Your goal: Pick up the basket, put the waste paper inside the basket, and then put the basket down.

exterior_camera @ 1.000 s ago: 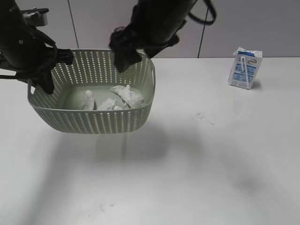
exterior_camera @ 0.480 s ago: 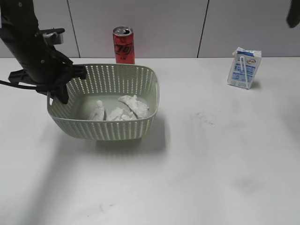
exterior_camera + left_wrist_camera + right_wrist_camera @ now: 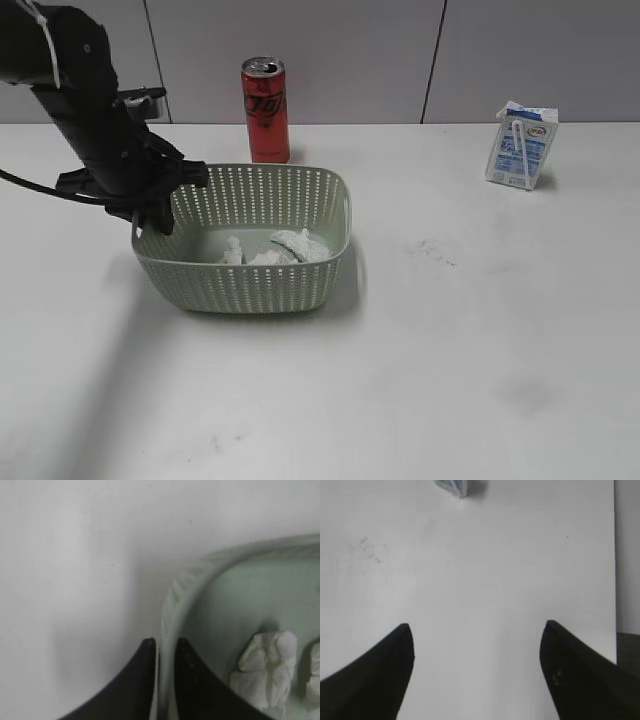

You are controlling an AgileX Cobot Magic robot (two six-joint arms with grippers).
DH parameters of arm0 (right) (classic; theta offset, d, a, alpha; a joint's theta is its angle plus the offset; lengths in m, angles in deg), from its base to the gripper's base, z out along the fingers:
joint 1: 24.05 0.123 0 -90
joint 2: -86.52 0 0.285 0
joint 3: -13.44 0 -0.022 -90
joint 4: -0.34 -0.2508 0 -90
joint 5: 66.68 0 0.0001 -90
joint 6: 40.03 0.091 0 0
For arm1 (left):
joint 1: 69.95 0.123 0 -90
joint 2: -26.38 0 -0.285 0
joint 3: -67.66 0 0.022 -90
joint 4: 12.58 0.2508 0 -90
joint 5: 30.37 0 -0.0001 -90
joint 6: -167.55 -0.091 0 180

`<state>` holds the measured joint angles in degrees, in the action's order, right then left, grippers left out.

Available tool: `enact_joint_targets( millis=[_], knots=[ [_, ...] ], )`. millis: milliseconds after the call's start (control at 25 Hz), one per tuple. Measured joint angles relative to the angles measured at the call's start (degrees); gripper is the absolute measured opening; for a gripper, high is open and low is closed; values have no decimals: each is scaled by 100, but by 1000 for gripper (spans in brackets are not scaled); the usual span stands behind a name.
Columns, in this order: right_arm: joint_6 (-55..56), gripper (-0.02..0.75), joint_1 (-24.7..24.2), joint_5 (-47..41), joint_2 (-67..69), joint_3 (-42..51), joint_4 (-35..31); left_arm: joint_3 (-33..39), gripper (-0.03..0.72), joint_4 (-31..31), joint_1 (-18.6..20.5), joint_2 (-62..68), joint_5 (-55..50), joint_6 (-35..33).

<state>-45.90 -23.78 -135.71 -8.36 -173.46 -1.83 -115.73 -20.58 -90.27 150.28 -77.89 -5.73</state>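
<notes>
The pale green basket [image 3: 250, 275] rests on the white table, left of centre. Three white wads of waste paper [image 3: 275, 248] lie inside it on its floor. My left gripper [image 3: 152, 215] is shut on the basket's left rim. In the left wrist view its black fingers [image 3: 164, 645] pinch the basket rim [image 3: 172, 605], one outside and one inside, and a wad of waste paper [image 3: 264, 667] lies nearby on the floor. My right gripper [image 3: 477, 627] is open and empty above bare table; it is out of the exterior view.
A red soda can [image 3: 265, 96] stands behind the basket near the wall. A blue-and-white milk carton [image 3: 524, 145] stands at the back right; its bottom shows in the right wrist view [image 3: 455, 486]. The table's right edge [image 3: 614, 570] shows there too.
The basket has come down and shifted right, from held in the air onto the table, my left gripper still on its rim. The right arm has left the exterior view.
</notes>
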Motion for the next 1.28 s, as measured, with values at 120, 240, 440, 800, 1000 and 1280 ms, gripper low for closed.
enact_joint_targets(
  millis=[120, 240, 440, 800, 1000, 1280],
  knots=[
    [-41, 589, 0, 234, -971, 1048, -176, -59, 272, -16, 0, 0, 68, -11],
    [-80, 589, 0, 478, -1968, 2350, -243, -188, 502, -10, -5, -13, -140, -25],
    [-85, 589, 0, 692, -3693, 4311, -232, -719, 657, 263, 179, -312, -895, -215],
    [-88, 589, 0, 846, -6823, 5529, -227, -1441, 652, 348, 1389, -1116, -1828, -525],
    [-81, 588, 0, 862, -7704, 5533, -231, -1258, 632, 640, 1586, -1668, -2163, -673],
    [-76, 587, 76, 863, -7756, 5533, -365, 262, 595, 662, 1572, -3678, -1871, -704]
  ],
)
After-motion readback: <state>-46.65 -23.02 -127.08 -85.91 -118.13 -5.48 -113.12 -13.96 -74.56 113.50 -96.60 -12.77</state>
